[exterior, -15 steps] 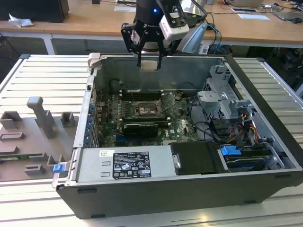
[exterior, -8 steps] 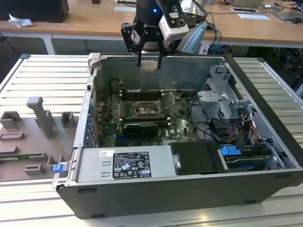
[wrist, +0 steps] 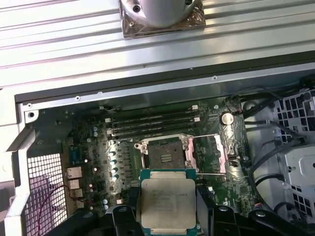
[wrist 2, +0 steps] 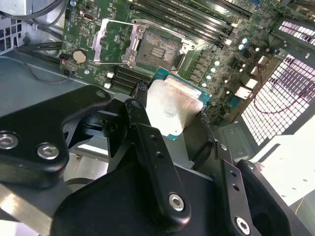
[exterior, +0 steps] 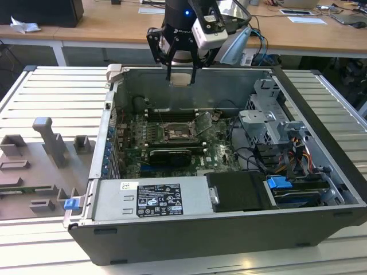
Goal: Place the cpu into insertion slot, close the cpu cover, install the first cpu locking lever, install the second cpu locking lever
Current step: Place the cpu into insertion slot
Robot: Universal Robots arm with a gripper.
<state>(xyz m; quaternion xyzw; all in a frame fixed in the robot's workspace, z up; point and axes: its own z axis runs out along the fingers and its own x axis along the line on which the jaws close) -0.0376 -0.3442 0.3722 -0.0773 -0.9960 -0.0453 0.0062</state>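
In the exterior view my gripper [exterior: 182,80] hangs above the open computer case, over its far wall, shut on the cpu [exterior: 182,76]. Both wrist views show the cpu [wrist 2: 172,108] [wrist: 167,201], a pale metal square on a green edge, clamped flat between black fingers [wrist 2: 140,105]. The insertion slot [exterior: 179,133] [wrist 2: 156,51] [wrist: 165,152] lies bare on the green board well below the chip, with a dark centre and silvery metal rim. Beside the socket the cpu cover [wrist 2: 114,42] [wrist: 210,153] stands swung open, a thin metal frame.
Long black memory slots [exterior: 172,113] run just behind the socket and a black graphics card [exterior: 170,156] lies in front of it. A labelled power supply [exterior: 150,199] fills the case front. A drive cage [exterior: 269,123] with cables sits at the exterior view's right. Grey fixture blocks [exterior: 49,140] stand outside.
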